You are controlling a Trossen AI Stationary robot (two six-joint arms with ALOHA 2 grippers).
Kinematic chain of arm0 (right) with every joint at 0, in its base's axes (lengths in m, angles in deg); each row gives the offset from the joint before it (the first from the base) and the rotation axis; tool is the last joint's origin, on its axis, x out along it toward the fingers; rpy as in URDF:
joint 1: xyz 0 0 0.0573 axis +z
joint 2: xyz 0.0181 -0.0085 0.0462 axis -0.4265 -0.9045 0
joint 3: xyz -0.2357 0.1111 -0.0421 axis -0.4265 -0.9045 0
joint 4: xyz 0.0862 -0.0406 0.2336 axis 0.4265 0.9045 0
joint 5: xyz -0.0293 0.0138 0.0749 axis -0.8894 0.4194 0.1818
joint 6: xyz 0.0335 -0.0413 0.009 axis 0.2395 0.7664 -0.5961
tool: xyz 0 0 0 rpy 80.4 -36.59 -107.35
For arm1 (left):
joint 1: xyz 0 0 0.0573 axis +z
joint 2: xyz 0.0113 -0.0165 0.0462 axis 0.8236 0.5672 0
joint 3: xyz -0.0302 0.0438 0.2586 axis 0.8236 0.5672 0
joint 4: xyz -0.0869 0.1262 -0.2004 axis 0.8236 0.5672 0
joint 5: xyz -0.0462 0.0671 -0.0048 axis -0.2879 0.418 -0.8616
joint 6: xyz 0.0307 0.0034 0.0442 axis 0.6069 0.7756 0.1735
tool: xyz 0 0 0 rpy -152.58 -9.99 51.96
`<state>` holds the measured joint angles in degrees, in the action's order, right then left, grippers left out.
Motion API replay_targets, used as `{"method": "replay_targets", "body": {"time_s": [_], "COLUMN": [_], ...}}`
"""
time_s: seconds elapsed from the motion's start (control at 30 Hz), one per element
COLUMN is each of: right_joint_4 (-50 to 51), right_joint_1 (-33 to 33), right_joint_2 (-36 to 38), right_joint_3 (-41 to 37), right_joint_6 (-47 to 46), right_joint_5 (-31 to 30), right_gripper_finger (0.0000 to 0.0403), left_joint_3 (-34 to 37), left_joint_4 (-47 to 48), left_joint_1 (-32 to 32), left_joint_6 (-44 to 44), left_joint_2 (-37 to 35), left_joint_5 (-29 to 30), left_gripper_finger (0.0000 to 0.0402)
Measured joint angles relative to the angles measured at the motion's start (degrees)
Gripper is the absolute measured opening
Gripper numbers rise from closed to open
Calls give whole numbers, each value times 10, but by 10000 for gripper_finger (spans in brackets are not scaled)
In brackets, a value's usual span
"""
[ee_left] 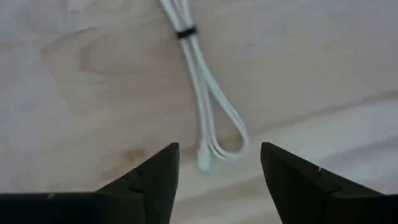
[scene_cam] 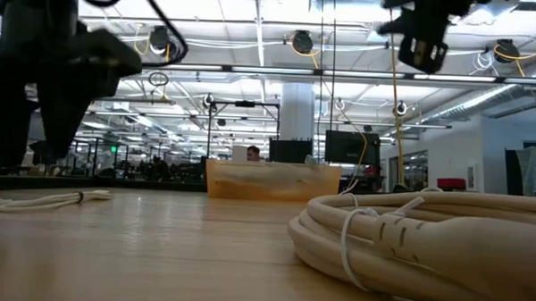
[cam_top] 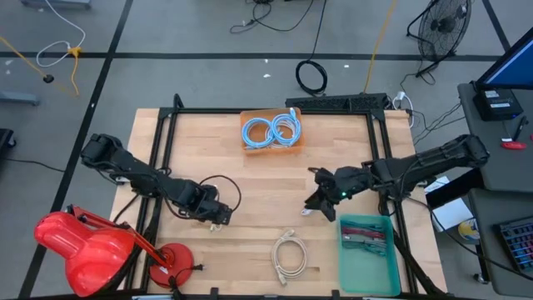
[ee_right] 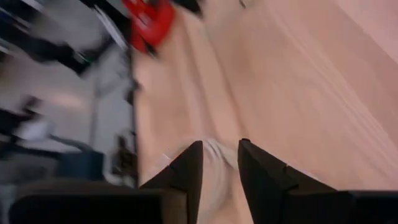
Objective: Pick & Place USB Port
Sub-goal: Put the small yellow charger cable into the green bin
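A thin white USB cable, bundled by a black tie, lies flat on the wooden table at the near left; the low view shows it too. My left gripper hangs over it, pointing down and open. Its fingers stand on either side of the cable's looped end without touching it. My right gripper is raised over the table's right half, slanting down toward the left. Its fingers are apart with nothing between them.
A thicker white cable coil lies at the near middle and fills the low view's foreground. An orange tray with blue cable coils stands at the far middle. A teal bin with cables sits near right, a red lamp near left.
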<state>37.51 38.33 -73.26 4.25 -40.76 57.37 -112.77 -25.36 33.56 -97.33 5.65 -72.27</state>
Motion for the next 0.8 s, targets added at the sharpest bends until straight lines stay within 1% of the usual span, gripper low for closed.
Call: {"method": "replay_targets", "body": {"time_s": [0.13, 0.27, 0.5, 0.63, 0.8], "right_joint_4": [-75, -106, -109, -109, -110], "right_joint_1": [0, 1, 1, 1, 1], "right_joint_2": [0, 0, 0, 0, 0], "right_joint_3": [0, 0, 0, 0, 0], "right_joint_6": [1, 0, 1, 4, 8], "right_joint_5": [0, 1, 1, 0, -1], "right_gripper_finger": [108, 109, 108, 106, 105], "left_joint_3": [46, 74, 75, 75, 72], "left_joint_4": [-30, -82, -120, -126, -144], "left_joint_1": [1, 4, 20, 31, 41], "left_joint_6": [-7, -9, 9, 20, 44], "left_joint_2": [0, 0, 0, 8, 45], "left_joint_5": [-4, -2, 16, 18, -16], "left_gripper_finger": [234, 234, 234, 234, 234]}}
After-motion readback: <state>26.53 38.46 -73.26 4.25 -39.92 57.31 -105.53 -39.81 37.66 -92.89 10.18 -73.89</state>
